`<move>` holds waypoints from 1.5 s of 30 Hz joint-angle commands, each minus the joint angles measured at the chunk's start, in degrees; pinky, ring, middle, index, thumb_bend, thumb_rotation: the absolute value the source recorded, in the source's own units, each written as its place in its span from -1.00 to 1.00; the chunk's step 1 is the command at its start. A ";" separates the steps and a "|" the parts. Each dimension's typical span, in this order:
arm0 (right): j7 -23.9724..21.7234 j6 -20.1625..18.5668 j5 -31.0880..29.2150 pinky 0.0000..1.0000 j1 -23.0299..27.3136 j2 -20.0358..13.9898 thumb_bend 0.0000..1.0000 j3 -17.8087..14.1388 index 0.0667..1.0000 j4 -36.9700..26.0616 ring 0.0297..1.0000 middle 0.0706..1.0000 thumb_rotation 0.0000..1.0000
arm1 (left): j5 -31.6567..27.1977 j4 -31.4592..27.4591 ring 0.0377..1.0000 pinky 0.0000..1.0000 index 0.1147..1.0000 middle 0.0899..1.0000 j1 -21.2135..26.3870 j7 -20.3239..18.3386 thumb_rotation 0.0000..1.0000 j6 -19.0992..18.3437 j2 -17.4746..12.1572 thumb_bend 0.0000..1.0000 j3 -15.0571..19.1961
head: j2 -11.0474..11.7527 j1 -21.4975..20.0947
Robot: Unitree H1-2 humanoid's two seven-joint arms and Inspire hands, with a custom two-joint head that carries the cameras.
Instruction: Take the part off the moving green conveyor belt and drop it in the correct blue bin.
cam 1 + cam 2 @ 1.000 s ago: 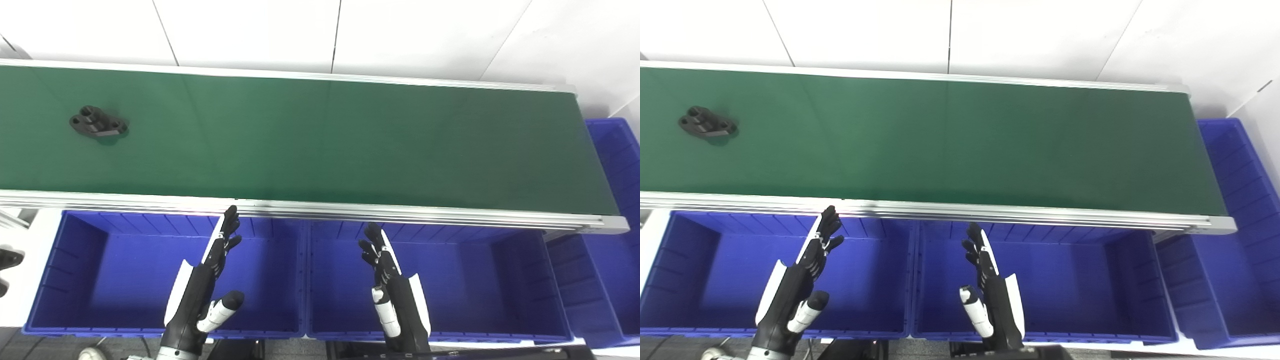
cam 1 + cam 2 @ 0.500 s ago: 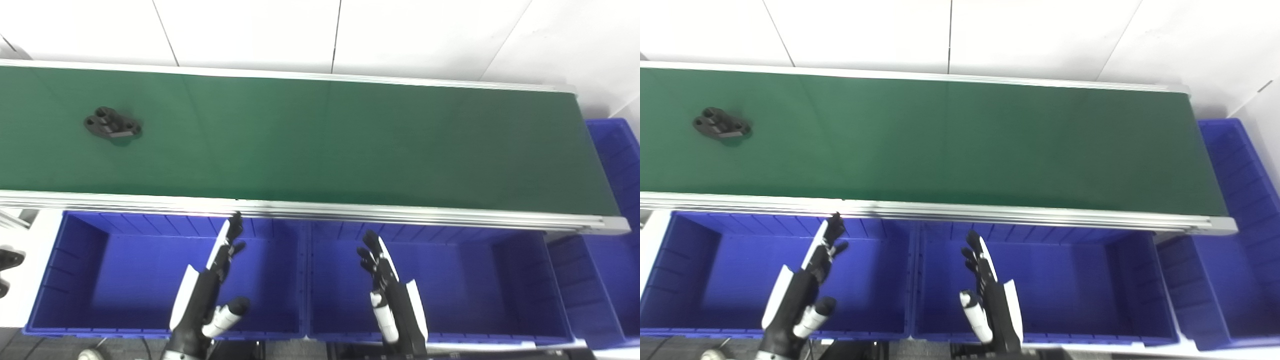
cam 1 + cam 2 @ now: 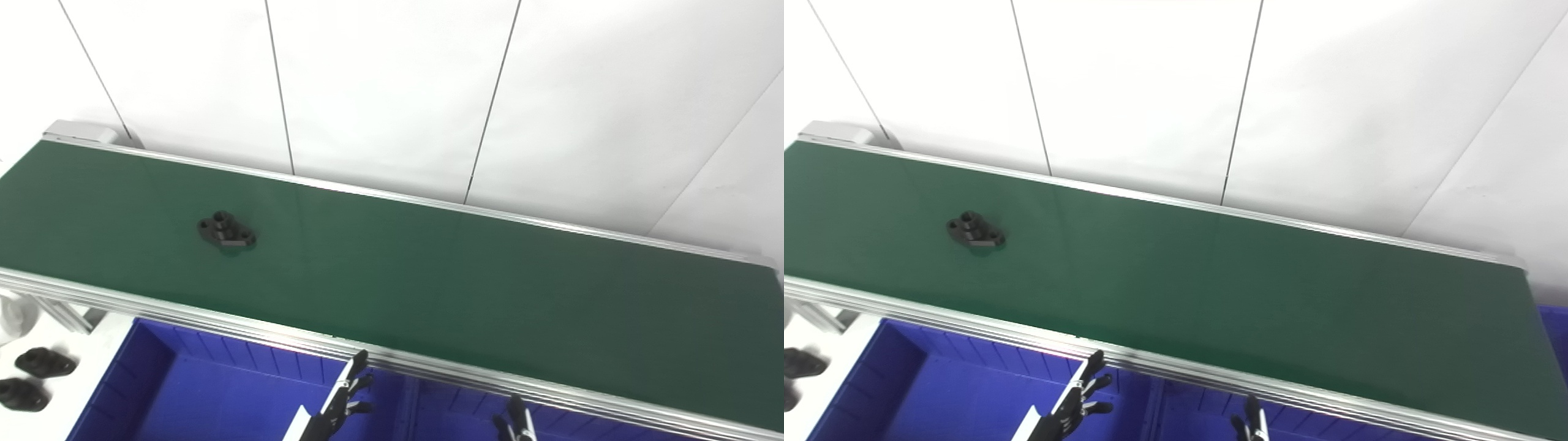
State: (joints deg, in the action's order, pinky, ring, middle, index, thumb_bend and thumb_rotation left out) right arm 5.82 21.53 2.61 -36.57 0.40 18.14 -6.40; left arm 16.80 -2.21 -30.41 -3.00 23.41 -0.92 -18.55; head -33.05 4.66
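Observation:
A black flanged part (image 3: 226, 229) lies on the left half of the green conveyor belt (image 3: 429, 288); it also shows in the right eye view (image 3: 976, 231). My left hand (image 3: 343, 398) is at the bottom edge, over the left blue bin (image 3: 202, 392), fingers spread and empty, well right of and below the part. Only the fingertips of my right hand (image 3: 514, 422) show at the bottom edge, apart and holding nothing, over the neighbouring bin.
The belt's aluminium front rail (image 3: 184, 312) runs between the belt and the bins. Two spare black parts (image 3: 37, 373) lie on a white surface at the lower left. A white panelled wall (image 3: 392, 92) stands behind the belt.
The camera has tilted up and swung, so the bins and hands dropped to the bottom edge. The part has ridden further right along the belt. Both hands stay empty.

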 commanded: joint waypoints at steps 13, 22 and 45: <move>-2.52 -1.22 5.27 0.84 0.13 -1.17 0.55 -2.32 0.98 -10.14 0.78 0.85 0.71 | 0.91 -1.32 0.84 0.58 0.98 0.94 1.19 0.98 0.79 -0.62 1.92 0.73 -1.73 | -1.78 3.40; -1.86 -4.30 15.90 0.52 4.88 2.03 0.47 -3.41 0.92 -15.68 0.65 0.74 0.54 | 1.59 0.23 0.84 0.57 0.96 0.95 2.49 1.30 0.71 -0.35 1.91 0.74 -1.87 | -1.35 3.50; -4.91 -22.54 52.02 0.18 35.72 1.91 0.82 0.13 0.71 -11.37 0.42 0.56 0.37 | 0.35 -0.27 0.84 0.59 1.00 0.95 2.76 0.57 0.61 -0.88 0.31 0.82 -2.28 | -1.42 0.77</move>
State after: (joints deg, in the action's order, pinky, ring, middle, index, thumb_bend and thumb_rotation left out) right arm -0.40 -0.99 51.80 -2.92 2.51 17.54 -17.60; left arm 17.46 -0.88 -27.60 -2.54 21.40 -0.62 -20.49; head -34.54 5.45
